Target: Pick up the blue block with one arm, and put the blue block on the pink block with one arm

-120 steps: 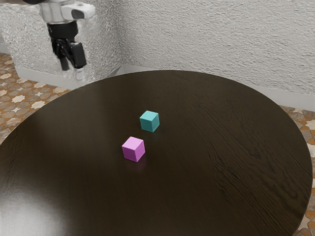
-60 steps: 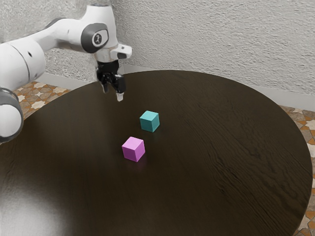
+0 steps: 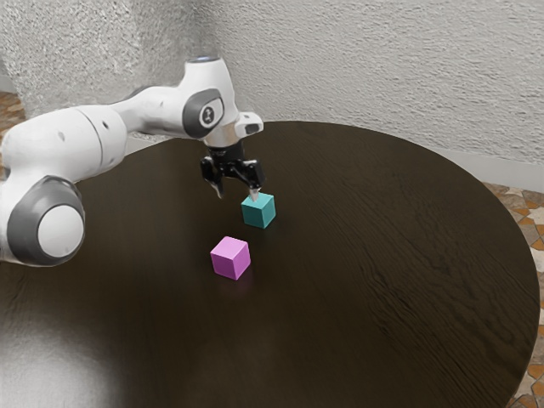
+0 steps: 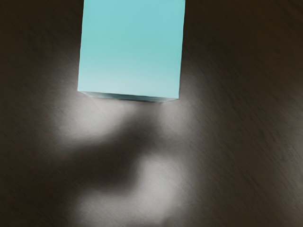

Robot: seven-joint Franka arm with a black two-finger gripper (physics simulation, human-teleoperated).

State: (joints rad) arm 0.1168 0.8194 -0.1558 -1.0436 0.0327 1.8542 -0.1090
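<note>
Jaws are standing wide open w/ nothing between them, hanging just over the blue block (image 3: 258, 210). One fingertip is looking very close to the block's top edge, though I can't tell whether it is touching. That spread is making sense as a pre-grasp: fingers are needing to straddle the cube before closing, so I'm judging this as the approach step, w/ the pick not yet made.

Blue block is sitting flat on the dark round worktop (image 3: 382, 255), all of its underside down. Pink block (image 3: 230, 257) is resting near the blue block, on the camera side and a bit toward the exterior view's left, the two clearly apart. It is sitting flat w/ its top bare, so it is offering a free face for stacking.

Arm (image 3: 127, 127) is reaching in from the exterior view's left, w/ the wrist pointing down at the blue block.

Exterior view is giving the finger spread and the blue-to-pink layout. Wrist view is adding that the blue block (image 4: 131, 49) is lying right under the hand w/ its edges running about square to the camera, so the hand is looking roughly lined up w/ the cube's faces. It is also showing a soft dark shadow (image 4: 123, 156) falling on the worktop (image 4: 236, 142) beside the blue block.
</note>
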